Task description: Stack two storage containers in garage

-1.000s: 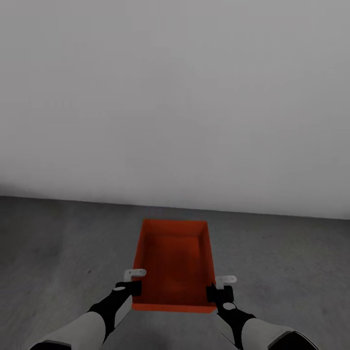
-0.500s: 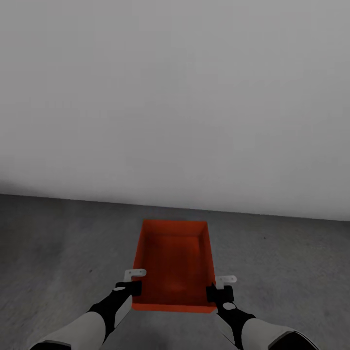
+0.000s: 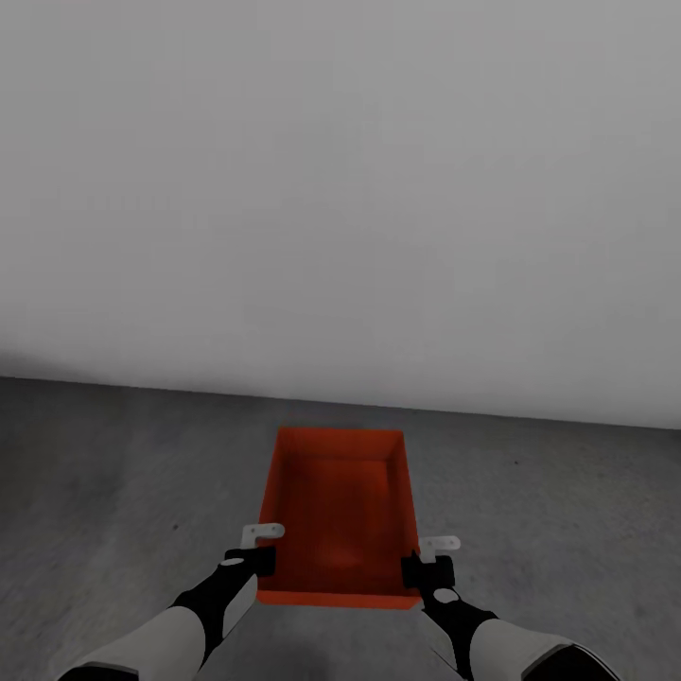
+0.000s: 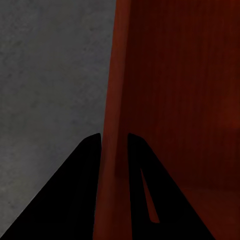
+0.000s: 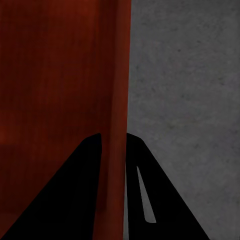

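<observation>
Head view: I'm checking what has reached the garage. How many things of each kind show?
Orange-red rectangular topless storage container: 1
Grippers, left gripper and right gripper, each clamped on a side wall: 2
Total: 3

The orange-red, open-topped rectangular container (image 3: 340,511) looks like smooth, matt plastic with a faint sheen inside. The dark grey concrete floor (image 3: 113,473) across the lower frame is rough, mottled and matt. The pale grey wall (image 3: 340,189) filling the upper frame is plain, smooth and matt.
</observation>
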Available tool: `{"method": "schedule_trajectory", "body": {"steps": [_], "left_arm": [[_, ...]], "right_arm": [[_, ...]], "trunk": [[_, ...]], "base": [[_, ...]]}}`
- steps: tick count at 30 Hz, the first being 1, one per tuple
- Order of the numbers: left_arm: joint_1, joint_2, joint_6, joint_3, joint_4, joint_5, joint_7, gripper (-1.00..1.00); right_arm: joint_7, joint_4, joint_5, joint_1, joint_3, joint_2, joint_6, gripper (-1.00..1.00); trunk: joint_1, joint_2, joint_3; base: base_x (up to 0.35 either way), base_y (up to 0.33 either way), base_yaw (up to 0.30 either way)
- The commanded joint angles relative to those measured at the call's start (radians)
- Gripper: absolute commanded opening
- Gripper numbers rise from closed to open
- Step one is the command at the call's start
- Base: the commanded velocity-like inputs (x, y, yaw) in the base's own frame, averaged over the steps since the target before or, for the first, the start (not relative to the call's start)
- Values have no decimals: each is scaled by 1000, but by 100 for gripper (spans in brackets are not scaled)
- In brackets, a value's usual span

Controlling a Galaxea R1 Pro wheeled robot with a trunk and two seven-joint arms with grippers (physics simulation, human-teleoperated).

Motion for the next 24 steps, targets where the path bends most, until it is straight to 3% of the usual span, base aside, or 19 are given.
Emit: {"method": "schedule_trajectory", "body": {"steps": [1, 24], "left_arm": [[-1, 7, 6, 15, -6, 2, 11, -100], [-1, 7, 6, 16, -6, 2, 11, -100]], "right_arm": [[-2, 3, -11, 0, -19, -2, -3, -100], [-2, 3, -11, 0, -19, -2, -4, -100]], "trunk": [[4, -8, -4], [92, -169, -76]], "base": [[0, 0, 0], [0, 0, 0]]}}
